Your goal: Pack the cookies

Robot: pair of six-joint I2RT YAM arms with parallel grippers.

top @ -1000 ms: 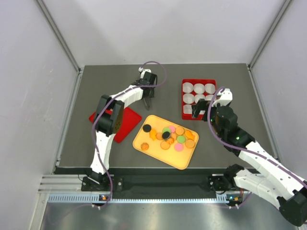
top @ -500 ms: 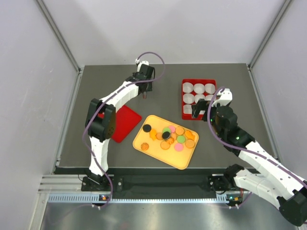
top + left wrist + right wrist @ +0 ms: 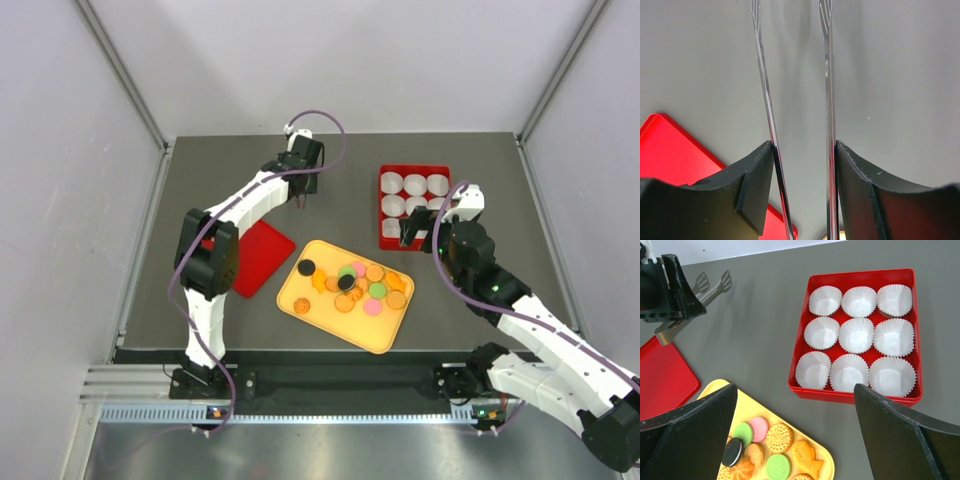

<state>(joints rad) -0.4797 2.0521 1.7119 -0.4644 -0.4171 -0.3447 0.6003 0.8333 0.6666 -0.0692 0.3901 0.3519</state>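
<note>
The cookies (image 3: pixel 356 285), round discs in orange, pink, green and black plus some shaped biscuits, lie in a pile on a yellow tray (image 3: pixel 385 335). They also show in the right wrist view (image 3: pixel 765 447). My left gripper (image 3: pixel 303 192) is shut on metal tongs (image 3: pixel 827 75), held above the bare table behind the tray; the tongs' tips show in the right wrist view (image 3: pixel 715 286). My right gripper (image 3: pixel 418 228) is open and empty, hovering over the front edge of the red box (image 3: pixel 413 171), which holds several empty white paper cups (image 3: pixel 856 335).
A flat red lid (image 3: pixel 258 255) lies on the table left of the yellow tray, partly under the left arm; it also shows in the left wrist view (image 3: pixel 670 150). Grey walls stand around the dark table.
My left gripper with the tongs has risen, and its elbow has swung left. The right arm has not moved.
</note>
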